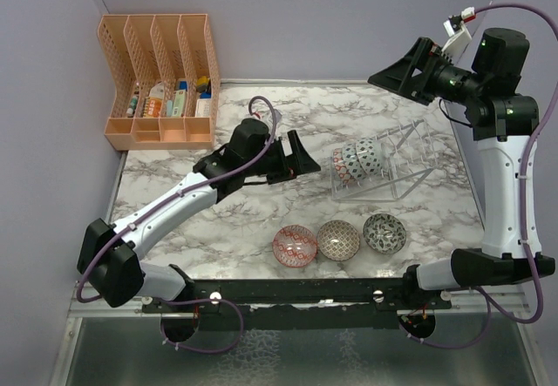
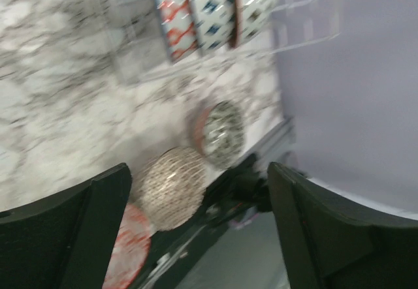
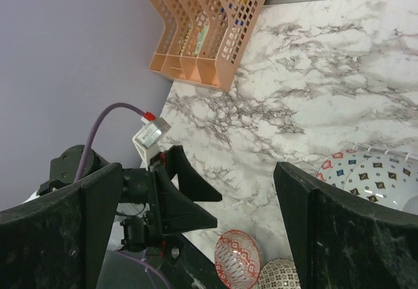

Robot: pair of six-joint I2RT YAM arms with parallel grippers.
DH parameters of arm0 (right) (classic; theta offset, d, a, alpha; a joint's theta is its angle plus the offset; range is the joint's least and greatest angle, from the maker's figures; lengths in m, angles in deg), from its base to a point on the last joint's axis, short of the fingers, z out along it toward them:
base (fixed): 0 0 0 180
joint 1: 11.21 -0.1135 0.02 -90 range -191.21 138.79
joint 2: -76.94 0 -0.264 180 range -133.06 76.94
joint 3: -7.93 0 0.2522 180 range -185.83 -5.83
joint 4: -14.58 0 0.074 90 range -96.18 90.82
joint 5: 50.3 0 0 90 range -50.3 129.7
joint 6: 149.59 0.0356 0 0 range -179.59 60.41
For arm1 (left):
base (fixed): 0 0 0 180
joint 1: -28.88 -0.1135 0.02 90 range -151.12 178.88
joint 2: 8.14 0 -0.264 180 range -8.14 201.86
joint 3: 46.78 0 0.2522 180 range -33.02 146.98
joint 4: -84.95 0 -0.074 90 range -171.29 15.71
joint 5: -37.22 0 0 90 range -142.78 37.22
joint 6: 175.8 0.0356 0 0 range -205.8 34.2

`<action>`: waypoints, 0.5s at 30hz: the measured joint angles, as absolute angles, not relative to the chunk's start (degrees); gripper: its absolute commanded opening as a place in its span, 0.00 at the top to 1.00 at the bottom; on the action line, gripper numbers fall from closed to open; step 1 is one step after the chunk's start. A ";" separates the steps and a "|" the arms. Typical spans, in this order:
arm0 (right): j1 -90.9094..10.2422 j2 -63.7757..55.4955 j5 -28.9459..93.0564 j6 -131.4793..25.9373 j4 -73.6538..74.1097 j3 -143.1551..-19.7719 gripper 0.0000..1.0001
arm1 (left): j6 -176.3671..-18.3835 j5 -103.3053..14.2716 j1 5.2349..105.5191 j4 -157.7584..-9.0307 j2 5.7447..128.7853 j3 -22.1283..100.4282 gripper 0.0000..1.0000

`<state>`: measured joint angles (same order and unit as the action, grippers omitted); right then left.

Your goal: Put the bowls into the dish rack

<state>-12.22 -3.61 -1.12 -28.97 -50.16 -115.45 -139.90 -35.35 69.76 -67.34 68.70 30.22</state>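
Top external view: a white, grey-veined marble table (image 1: 261, 220) sits boxed in by plain lilac walls (image 1: 305, 20) on its left, far and right sides. A black rail (image 1: 296, 294) runs along the near edge, where both arms are bolted. An orange file organiser (image 1: 161, 81) fills the far left corner, with small items in its lower slots.

The dish rack (image 1: 410, 155), of clear thin wire, stands near the right edge, about midway between the far and near edges. Three bowls stand on edge at its left end: a red-patterned bowl (image 1: 342, 165), a blue-patterned bowl (image 1: 356, 159) and a third bowl (image 1: 371, 153) whose colour is hard to read.

Three more lie upright in a row close to the near edge, right of centre: a red bowl (image 1: 295, 245), a brownish bowl (image 1: 338, 239) and a grey-green bowl (image 1: 384, 233), just beside one another.

The left gripper (image 1: 307, 154) hangs over the middle of the table, just left of the rack, fingers spread and holding nothing; its wrist view is blurred. The right gripper (image 1: 384, 77) is raised above the far right corner, fingers (image 3: 65, 230) spread wide and holding nothing.
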 measured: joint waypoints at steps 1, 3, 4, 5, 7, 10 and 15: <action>-12.22 -3.13 -1.10 -29.02 -50.14 -114.67 0.01 | -137.56 -35.70 70.46 -63.99 68.11 30.09 0.17; -12.22 -2.26 -1.10 -29.13 -50.38 -113.35 0.01 | -133.80 -36.16 73.45 -57.43 66.55 29.90 0.19; -12.22 -1.93 -1.08 -29.26 -50.49 -112.79 0.01 | -132.19 -36.57 75.49 -55.01 65.96 29.96 0.19; -12.22 -1.47 -1.06 -29.32 -50.62 -112.17 0.00 | -130.59 -37.53 78.24 -52.04 65.59 30.35 0.21; -12.22 -0.99 -0.86 -29.46 -50.79 -111.37 0.01 | -128.08 -39.59 83.90 -48.06 65.55 31.16 0.23; -12.22 -0.49 -0.31 -29.48 -51.43 -110.45 0.01 | -125.43 -43.02 91.29 -44.74 65.70 31.34 0.26; -12.22 -0.01 0.45 -29.72 -52.15 -109.44 0.01 | -123.51 -50.19 99.27 -45.39 66.10 28.34 0.30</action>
<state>-12.22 -0.01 0.45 -29.72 -52.15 -109.44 -123.51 -50.19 99.27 -45.39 66.10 28.34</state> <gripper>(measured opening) 0.994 0.714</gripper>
